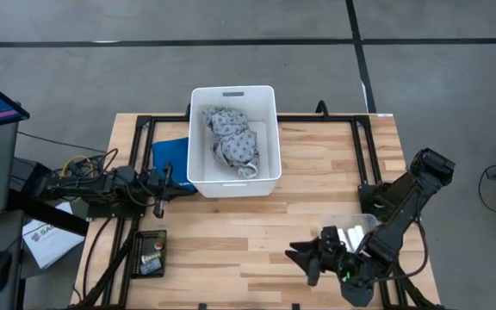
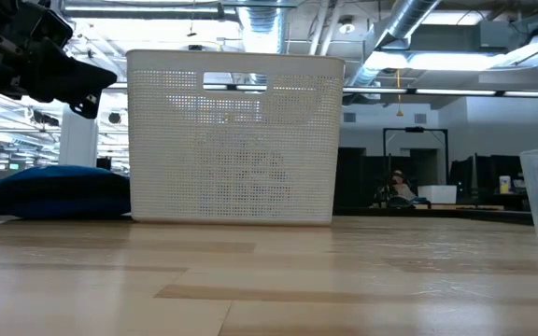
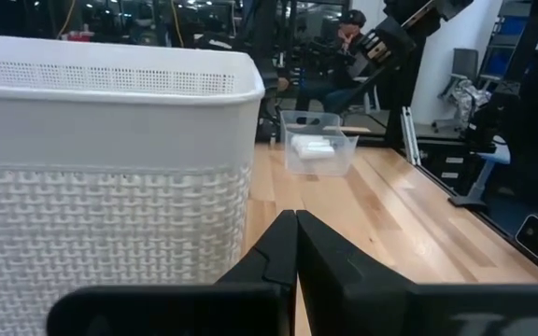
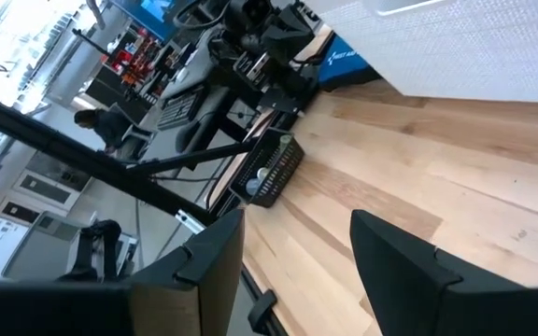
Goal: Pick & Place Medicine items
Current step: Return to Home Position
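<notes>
The medicine items [image 3: 312, 147] show as small white pieces lying on the floor of a clear plastic tub [image 3: 318, 154], which stands on the table's right side [image 1: 357, 226]. How many there are cannot be told. My right gripper [image 1: 304, 261] is open, just left of that tub near the table's near edge, with its fingers pointing toward the table's left [image 4: 297, 252]. My left gripper [image 3: 295, 250] is shut. It hangs above the table beside the white bin's near left corner [image 1: 177, 189] and shows at the upper left of the low view [image 2: 68, 70].
A white perforated bin [image 1: 234, 138] stands at the table's far middle with a grey patterned cloth bundle [image 1: 233, 138] in it. A blue first-aid bag lies left of the bin. A small black tray [image 1: 151, 252] sits at the near left corner. Bare wood [image 1: 248, 232] lies between the arms.
</notes>
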Tool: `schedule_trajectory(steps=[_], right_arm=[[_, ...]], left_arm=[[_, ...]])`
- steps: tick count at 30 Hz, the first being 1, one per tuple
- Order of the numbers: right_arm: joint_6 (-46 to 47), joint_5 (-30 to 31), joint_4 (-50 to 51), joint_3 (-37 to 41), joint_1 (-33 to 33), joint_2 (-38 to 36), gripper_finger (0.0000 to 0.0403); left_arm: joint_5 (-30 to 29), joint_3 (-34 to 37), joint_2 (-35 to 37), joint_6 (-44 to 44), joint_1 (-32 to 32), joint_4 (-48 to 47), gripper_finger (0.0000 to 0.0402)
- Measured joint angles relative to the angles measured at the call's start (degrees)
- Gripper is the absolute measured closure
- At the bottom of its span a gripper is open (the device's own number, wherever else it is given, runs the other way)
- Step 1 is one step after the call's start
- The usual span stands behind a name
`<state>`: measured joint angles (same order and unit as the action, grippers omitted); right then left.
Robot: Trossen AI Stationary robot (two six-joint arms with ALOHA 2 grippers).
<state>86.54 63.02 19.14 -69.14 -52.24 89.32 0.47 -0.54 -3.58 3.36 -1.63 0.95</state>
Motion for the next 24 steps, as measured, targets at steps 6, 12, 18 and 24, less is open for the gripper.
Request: schedule_trajectory(steps=[6,12,18,24], right_arm=[[-2.91,0.27,-0.76,0.00,-0.69,0.00,0.0210],[-10.76,0.29,-3.18,0.02,-0.53,0.00,0.0210],[-27.37,-7.90,-13.84,0.02,3.62,0.00,0.0210],[-51.90,-34.14,-28.36,0.02,16.58,0.00,0.0210]], left_arm=[[0.12,0.00,-1.40,1.85,-0.02,-0.14,0.0401],[0.42,0.01,-5.05,10.73,-0.02,0.19,0.0401],[0.48,0.13,-8.59,10.64,-0.02,4.44,0.0401],[0.38,0.13,-10.51,10.64,-0.02,5.24,0.0401]])
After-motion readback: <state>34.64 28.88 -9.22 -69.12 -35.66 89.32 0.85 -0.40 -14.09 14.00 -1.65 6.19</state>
